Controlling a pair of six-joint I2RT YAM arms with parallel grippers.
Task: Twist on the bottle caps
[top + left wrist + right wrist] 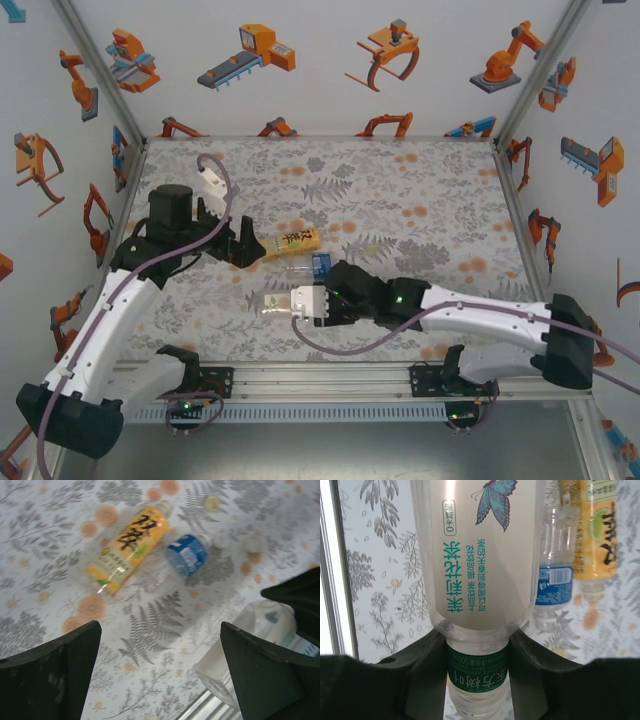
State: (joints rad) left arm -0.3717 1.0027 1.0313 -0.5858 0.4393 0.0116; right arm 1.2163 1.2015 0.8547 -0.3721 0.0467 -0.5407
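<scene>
The right gripper (477,652) was clamped on the neck of the pale green-lettered bottle (477,555) — held level, long axis left–right, base pointing left. The left gripper (160,675) hung wide open over the floral mat (150,625) — the yellow-labelled bottle (127,547) and blue-labelled bottle (185,555) lay beyond.

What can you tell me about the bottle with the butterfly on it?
The butterfly bottle is pale, cloudy plastic with a teal butterfly and teal writing, and a dark green band at its narrow neck. It is turned sideways near the front edge of the table. The right gripper is shut on the green band. Its cap end is hidden.
</scene>
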